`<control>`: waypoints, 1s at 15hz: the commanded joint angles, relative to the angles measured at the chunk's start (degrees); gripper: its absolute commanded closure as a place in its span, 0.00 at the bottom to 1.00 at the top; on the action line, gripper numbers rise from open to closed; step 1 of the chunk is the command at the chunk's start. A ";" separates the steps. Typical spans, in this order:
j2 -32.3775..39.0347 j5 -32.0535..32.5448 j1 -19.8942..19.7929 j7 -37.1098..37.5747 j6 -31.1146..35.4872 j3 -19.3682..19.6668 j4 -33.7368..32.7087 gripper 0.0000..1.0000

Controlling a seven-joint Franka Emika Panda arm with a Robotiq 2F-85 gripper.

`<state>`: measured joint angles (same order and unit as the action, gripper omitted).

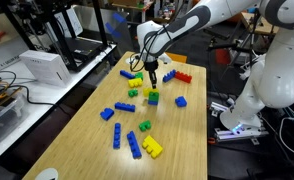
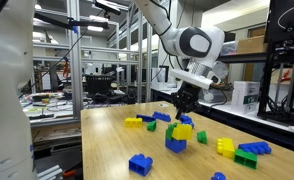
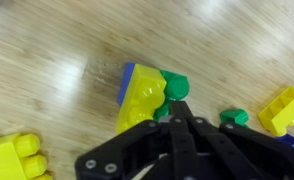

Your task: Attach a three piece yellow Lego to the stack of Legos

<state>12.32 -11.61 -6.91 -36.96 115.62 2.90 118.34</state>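
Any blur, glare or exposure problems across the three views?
Wrist view: soft throughout, the gripper blurred close to the lens, pale sheen on the table. In an exterior view, ceiling lights blow out. In an exterior view, even light, short shadows beside the bricks.

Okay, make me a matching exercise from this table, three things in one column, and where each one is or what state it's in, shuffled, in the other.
Column one:
1. hand
2. red brick
3. yellow, blue and green cluster

Column two:
A. directly under the hand
B. shut
C. lying on the wooden table, off to one side of the hand

Pairs: 1-B, 2-C, 3-A
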 commanded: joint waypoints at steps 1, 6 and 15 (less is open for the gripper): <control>-0.24 1.75 -0.04 1.44 2.55 -0.23 0.65 1.00; 0.41 4.29 0.12 2.94 2.97 -0.18 0.77 1.00; 0.07 8.99 0.00 3.12 4.16 -0.26 3.86 1.00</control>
<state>12.63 -4.24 -6.91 -34.46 117.28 2.90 120.20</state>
